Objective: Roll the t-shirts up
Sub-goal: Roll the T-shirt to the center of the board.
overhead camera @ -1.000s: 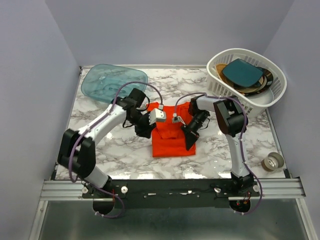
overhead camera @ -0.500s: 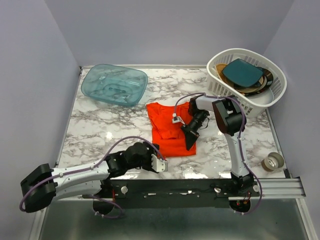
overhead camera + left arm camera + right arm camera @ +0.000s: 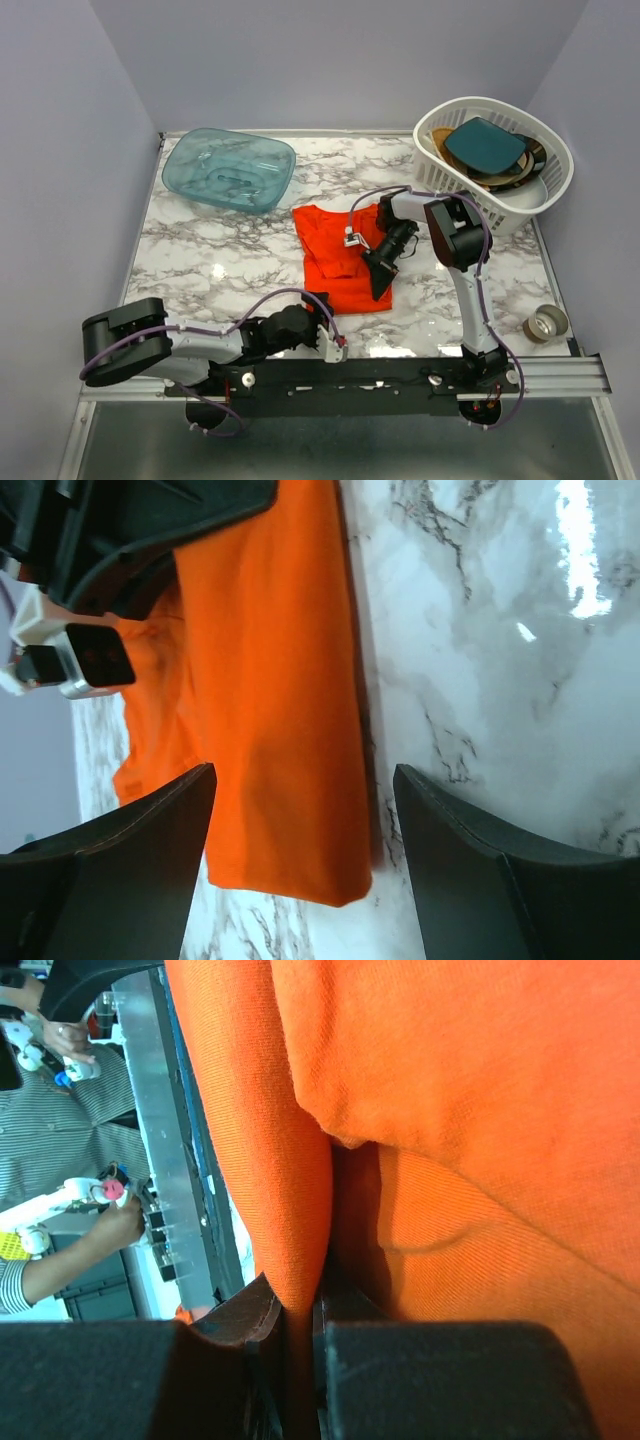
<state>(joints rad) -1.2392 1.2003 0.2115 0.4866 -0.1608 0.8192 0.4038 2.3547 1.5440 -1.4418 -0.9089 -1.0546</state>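
The orange-red t-shirt (image 3: 338,262) lies folded into a narrow strip on the marble table (image 3: 200,260), collar towards the back. My right gripper (image 3: 382,283) is low at the shirt's right edge. In the right wrist view it (image 3: 300,1310) is shut on a fold of the fabric (image 3: 450,1110). My left gripper (image 3: 328,325) is low near the table's front edge, just short of the shirt's front hem. In the left wrist view it (image 3: 300,780) is open and empty, with the shirt's near corner (image 3: 280,730) lying ahead between the fingers.
A translucent teal tub (image 3: 228,168) stands at the back left. A white basket (image 3: 540,190) with plates stands at the back right. A tape roll (image 3: 546,322) sits at the front right. The metal rail (image 3: 380,375) runs along the front edge.
My left arm has swung from the shirt's left side down towards the table's front edge and now points at the front hem. The right gripper and the shirt have stayed put.
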